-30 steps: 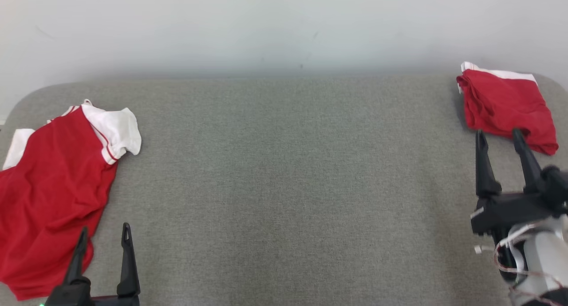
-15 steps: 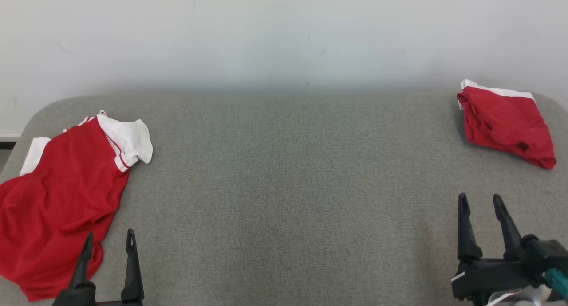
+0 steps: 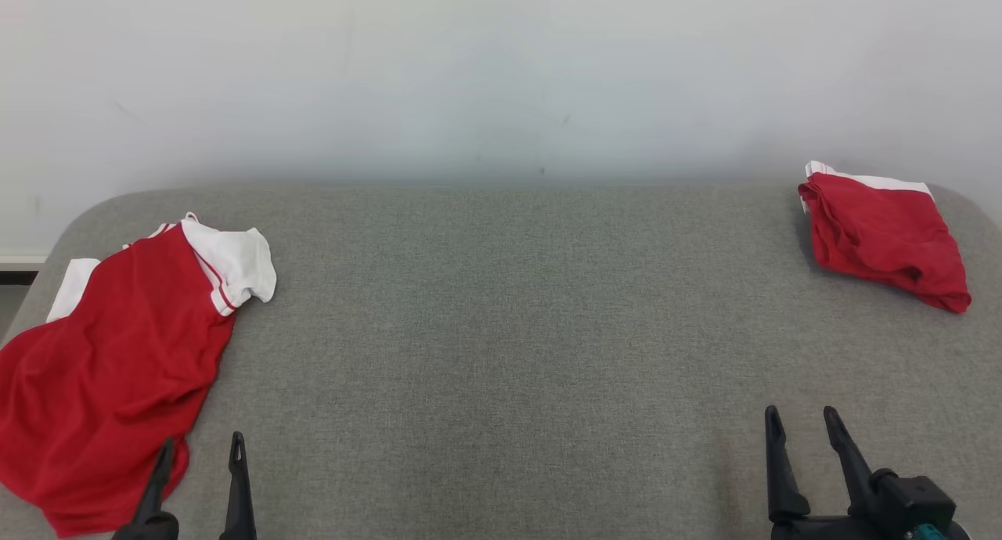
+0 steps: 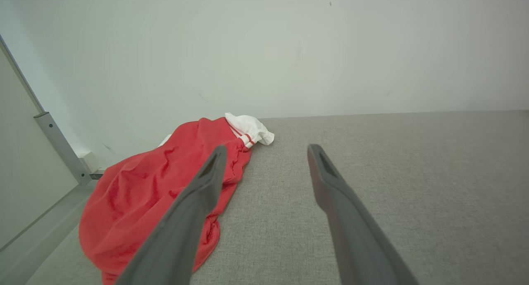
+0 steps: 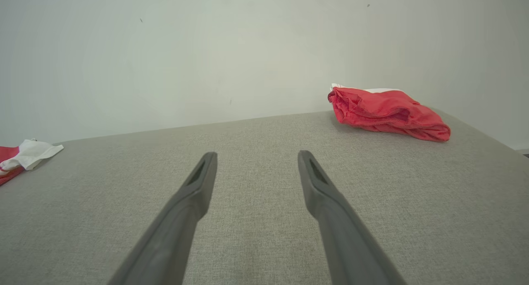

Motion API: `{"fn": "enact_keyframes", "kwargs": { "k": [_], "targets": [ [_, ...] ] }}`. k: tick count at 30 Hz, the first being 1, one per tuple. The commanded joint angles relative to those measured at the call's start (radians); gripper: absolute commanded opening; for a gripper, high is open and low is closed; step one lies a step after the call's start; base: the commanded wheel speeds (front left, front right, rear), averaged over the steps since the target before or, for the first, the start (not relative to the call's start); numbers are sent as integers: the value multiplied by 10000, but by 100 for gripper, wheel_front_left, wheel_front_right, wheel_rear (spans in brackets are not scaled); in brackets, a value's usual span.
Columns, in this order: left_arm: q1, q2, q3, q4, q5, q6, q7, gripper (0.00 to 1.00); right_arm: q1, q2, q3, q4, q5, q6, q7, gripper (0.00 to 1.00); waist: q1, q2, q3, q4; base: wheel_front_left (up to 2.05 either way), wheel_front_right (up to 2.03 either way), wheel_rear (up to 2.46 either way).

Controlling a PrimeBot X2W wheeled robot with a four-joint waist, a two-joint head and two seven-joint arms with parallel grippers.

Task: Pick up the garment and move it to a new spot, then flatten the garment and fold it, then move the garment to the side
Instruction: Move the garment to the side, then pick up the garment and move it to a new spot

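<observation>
A red garment with white sleeves (image 3: 109, 368) lies loosely spread and wrinkled at the left end of the grey padded table (image 3: 501, 329). My left gripper (image 3: 201, 442) stands open at the near edge, its left finger over the garment's lower hem; the left wrist view has the garment (image 4: 165, 186) just left of the open gripper (image 4: 268, 148). A folded red garment with a white edge (image 3: 881, 239) rests at the far right corner. My right gripper (image 3: 800, 412) is open and empty, well short of that garment (image 5: 388, 111), with bare table between its fingers (image 5: 257, 154).
A pale wall rises right behind the table's far edge. The table's corners are rounded, and the folded garment sits close to the right edge. In the left wrist view, a pale panel with a metal rail (image 4: 58, 148) stands beyond the table's left end.
My right gripper has drawn back from the folded garment toward the near edge, still open. The head camera has tilted up, so everything sits lower in the picture. Both garments lie as before.
</observation>
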Motion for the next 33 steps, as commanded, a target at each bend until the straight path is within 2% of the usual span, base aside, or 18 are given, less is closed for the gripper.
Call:
{"fn": "enact_keyframes", "kwargs": {
  "k": [1, 13, 33],
  "targets": [
    [55, 68, -21, 65, 46, 36, 9, 100, 105, 63, 41, 66, -157, -23, -1, 100, 0, 0, -18, 16, 0, 0, 0],
    [67, 155, -102, 252, -89, 83, 175, 100, 219, 244, 169, 236, -538, -23, -3, 100, 0, 0, -124, 36, 0, 0, 0],
    [268, 265, -160, -660, -289, 347, 846, 100, 457, 301, 154, -1012, -872, -23, 314, 100, 0, 0, -220, -42, 0, 0, 0]
  ]
}}
